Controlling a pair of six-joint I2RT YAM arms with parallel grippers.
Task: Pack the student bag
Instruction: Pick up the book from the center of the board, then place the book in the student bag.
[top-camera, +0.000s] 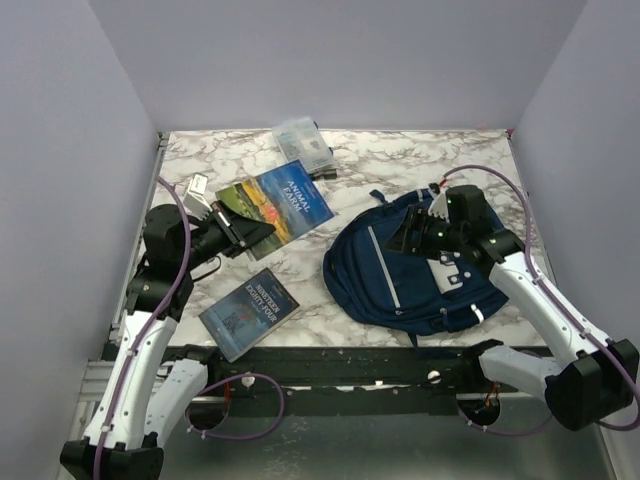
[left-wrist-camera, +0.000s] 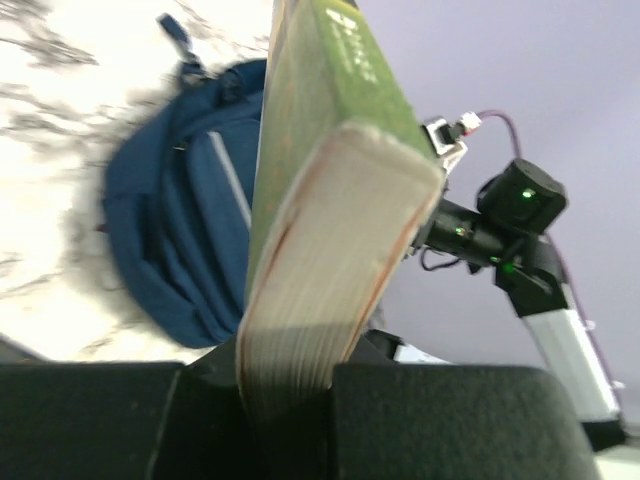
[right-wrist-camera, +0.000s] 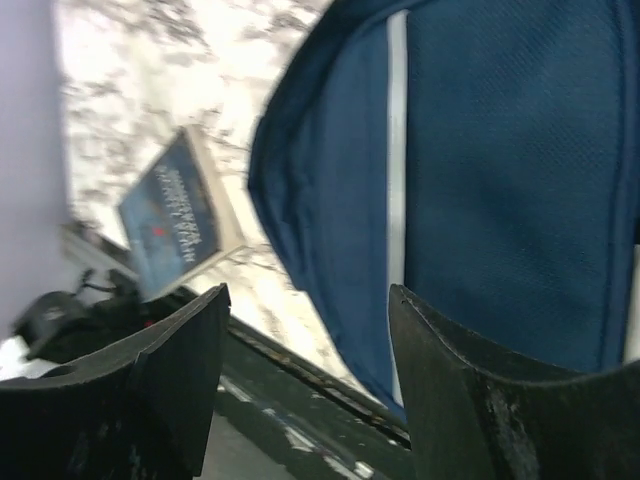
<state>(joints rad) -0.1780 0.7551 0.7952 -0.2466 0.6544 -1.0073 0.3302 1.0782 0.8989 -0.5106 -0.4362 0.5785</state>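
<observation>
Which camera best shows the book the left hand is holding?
The top external view: the Animal Farm book shows most of its cover, left hand clamped on one corner. The left wrist view shows only page edges and a green side. The right wrist view misses it.

The student bag (top-camera: 390, 280) lay on the right half of the table (top-camera: 400, 160). Left of it, the Animal Farm book (top-camera: 280, 197) had its near corner between the fingers of the left gripper (top-camera: 258, 235). The Nineteen Eighty-Four book (top-camera: 248, 312) lay before that, by the front edge and apart from the bag. A plastic pouch (top-camera: 302, 146) sat behind the Animal Farm book, near the back edge. The right gripper (top-camera: 413, 238) was over the bag.
</observation>
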